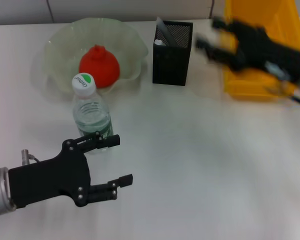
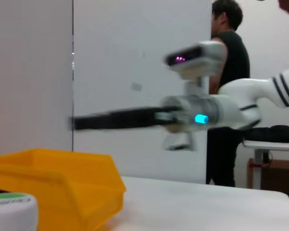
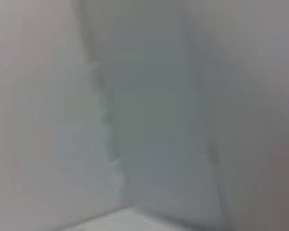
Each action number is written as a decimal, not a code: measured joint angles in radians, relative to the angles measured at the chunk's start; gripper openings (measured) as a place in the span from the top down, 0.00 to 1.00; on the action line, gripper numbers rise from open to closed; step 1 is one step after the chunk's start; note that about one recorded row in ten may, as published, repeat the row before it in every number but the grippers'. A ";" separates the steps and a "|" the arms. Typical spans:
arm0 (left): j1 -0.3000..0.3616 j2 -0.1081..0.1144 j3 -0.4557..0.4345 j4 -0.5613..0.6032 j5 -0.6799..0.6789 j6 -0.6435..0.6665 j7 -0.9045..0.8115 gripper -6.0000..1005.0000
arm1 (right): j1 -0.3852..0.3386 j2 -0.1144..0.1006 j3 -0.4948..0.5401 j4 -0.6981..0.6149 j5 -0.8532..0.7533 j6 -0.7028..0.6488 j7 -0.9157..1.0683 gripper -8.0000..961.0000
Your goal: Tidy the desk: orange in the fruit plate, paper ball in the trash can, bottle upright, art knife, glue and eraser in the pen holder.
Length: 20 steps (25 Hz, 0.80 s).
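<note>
The orange (image 1: 99, 66) lies in the glass fruit plate (image 1: 60, 42) at the back left. The water bottle (image 1: 91, 116) stands upright in front of the plate; its white cap also shows in the left wrist view (image 2: 9, 208). My left gripper (image 1: 118, 160) is open and empty, just in front of the bottle and apart from it. The black mesh pen holder (image 1: 172, 57) holds a pale item (image 1: 162, 35). My right gripper (image 1: 209, 34), blurred, is open beside the yellow bin (image 1: 250, 87), near the pen holder. The paper ball is out of view.
The yellow bin stands at the back right and also shows in the left wrist view (image 2: 58, 180), with my right arm (image 2: 202, 115) above it. A person (image 2: 229, 72) stands beyond the table. The right wrist view shows only a grey blur.
</note>
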 joint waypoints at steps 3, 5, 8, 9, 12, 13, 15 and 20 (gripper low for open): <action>0.002 0.007 0.000 0.000 0.001 0.018 -0.004 0.20 | -0.095 -0.005 0.017 -0.097 -0.114 -0.158 0.006 0.26; 0.004 0.013 -0.006 0.000 0.026 0.039 -0.010 0.20 | -0.164 0.002 0.087 -0.139 -0.289 -0.411 -0.069 0.19; 0.005 0.014 -0.009 0.000 0.044 0.049 -0.012 0.20 | -0.177 0.014 0.140 -0.125 -0.371 -0.516 -0.101 0.16; 0.006 0.014 -0.009 0.000 0.050 0.052 -0.013 0.20 | -0.179 0.018 0.156 -0.114 -0.391 -0.541 -0.105 0.15; 0.008 0.014 -0.010 0.000 0.062 0.055 -0.020 0.20 | -0.178 0.020 0.165 -0.073 -0.405 -0.538 -0.115 0.12; 0.008 0.014 -0.010 0.000 0.068 0.055 -0.024 0.20 | -0.176 0.020 0.166 -0.062 -0.406 -0.533 -0.117 0.12; 0.006 0.014 -0.011 0.000 0.075 0.056 -0.035 0.20 | -0.167 0.020 0.167 -0.041 -0.406 -0.510 -0.120 0.12; 0.009 0.016 -0.011 0.000 0.076 0.057 -0.036 0.20 | -0.148 0.022 0.167 -0.020 -0.407 -0.489 -0.120 0.12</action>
